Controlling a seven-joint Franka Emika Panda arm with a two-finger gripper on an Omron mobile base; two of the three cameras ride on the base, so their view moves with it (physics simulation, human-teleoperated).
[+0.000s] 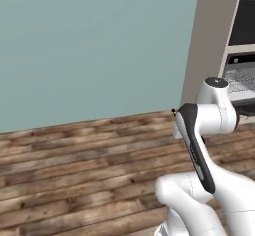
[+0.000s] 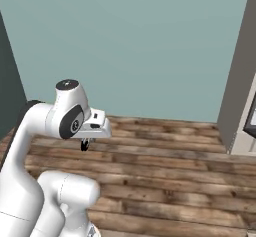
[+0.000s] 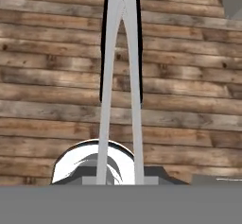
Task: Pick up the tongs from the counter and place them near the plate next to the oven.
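Note:
The tongs (image 3: 108, 76) run up the middle of the hand view as two pale grey arms with dark edges that meet near the top, hanging over wooden floor. My gripper (image 2: 86, 143) is shut on the tongs at their lower end and sits under the white hand, held out level above the floor. In the left base view the arm's own links cover the hand. The counter and the plate are out of view.
Brown plank floor (image 1: 74, 165) stretches ahead to a teal wall (image 1: 89, 46). A tall beige cabinet side (image 1: 204, 41) stands at the right, with a built-in oven (image 1: 243, 56) beyond it. A dark panel (image 2: 7, 81) stands at the left edge of the right base view.

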